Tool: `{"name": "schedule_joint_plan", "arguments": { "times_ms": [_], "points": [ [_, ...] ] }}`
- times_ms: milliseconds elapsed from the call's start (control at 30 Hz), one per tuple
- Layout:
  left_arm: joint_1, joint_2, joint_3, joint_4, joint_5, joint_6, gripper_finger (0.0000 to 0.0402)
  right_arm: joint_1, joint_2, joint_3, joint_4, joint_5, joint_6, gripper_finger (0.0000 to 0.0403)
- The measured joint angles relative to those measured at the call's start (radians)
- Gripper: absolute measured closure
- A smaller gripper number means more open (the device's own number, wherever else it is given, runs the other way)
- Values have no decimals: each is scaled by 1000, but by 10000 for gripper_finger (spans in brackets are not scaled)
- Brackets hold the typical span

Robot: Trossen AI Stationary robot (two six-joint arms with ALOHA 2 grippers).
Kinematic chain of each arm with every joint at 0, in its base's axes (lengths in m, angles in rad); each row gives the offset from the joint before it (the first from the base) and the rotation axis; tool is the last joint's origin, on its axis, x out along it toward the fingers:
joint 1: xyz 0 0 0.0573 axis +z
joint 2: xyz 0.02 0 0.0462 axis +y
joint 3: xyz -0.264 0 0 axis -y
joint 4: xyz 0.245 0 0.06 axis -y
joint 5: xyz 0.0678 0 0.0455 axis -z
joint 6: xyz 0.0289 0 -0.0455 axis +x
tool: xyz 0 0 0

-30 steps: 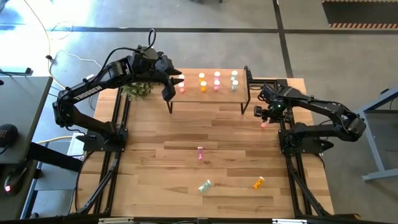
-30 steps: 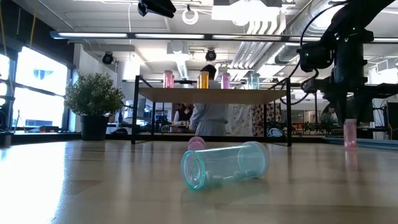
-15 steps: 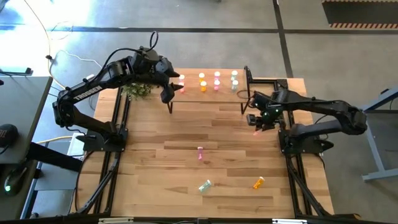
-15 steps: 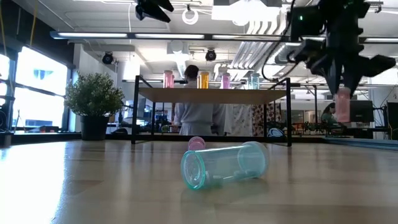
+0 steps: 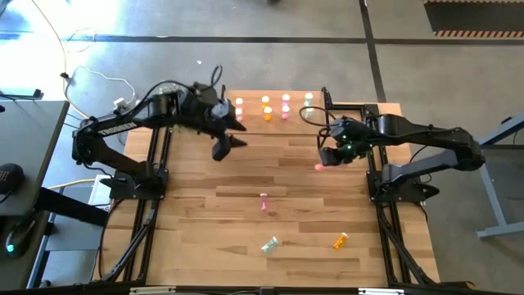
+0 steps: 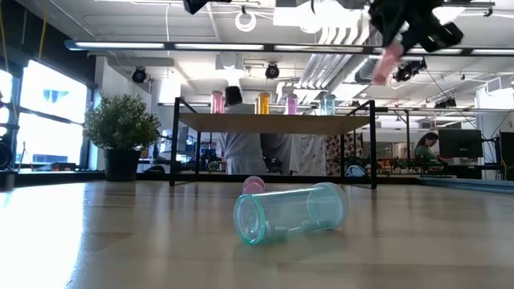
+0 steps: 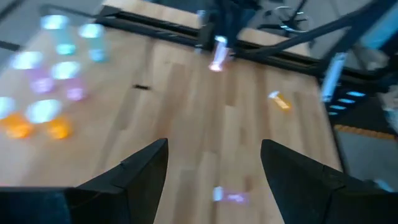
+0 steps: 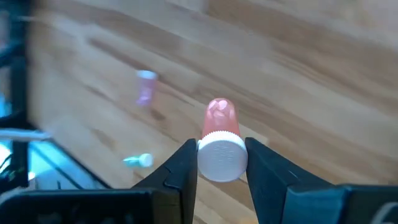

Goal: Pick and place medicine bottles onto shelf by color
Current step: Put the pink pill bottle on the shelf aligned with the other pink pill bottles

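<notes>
Right gripper (image 8: 219, 163) pinches a pink bottle (image 8: 219, 127) by its white cap, aloft just off the shelf (image 5: 254, 118) at its right end. Left gripper (image 5: 232, 137), fingers spread and empty, hangs near the shelf's left front corner.

Two arms, two grippers: left gripper (image 5: 229, 146), right gripper (image 8: 222, 155). One shelf (image 5: 278, 127). Four bottles off the shelf: one held pink bottle (image 8: 219, 118) between the right gripper's fingers, three on the tabletop (image 5: 205, 229), namely loose pink bottle (image 5: 263, 201), green bottle (image 5: 269, 244), orange bottle (image 5: 341, 241). At least six shelf bottles (image 5: 266, 102); exact count unclear. One potted plant (image 6: 122, 132).
</notes>
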Motion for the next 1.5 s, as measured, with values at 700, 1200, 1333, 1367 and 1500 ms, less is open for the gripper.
{"name": "schedule_joint_plan", "arguments": {
  "times_ms": [700, 1200, 1333, 1367, 1500],
  "points": [
    [-287, 285, -21, 371, -56, -217, 157, 149, 98, 151, 320, -128, -329, 303],
    [-321, 442, -21, 597, -1, -307, 174, 173, 143, 151, 322, -214, -381, 303],
    [-320, 445, -21, 604, 0, -307, 203, 173, 143, 151, 322, -220, -380, 303],
    [-320, 445, -21, 604, 0, -306, 212, 173, 143, 151, 322, -220, -380, 303],
    [-320, 444, -21, 604, -1, -304, 246, 173, 143, 151, 323, -223, -380, 303]
  ]
}}
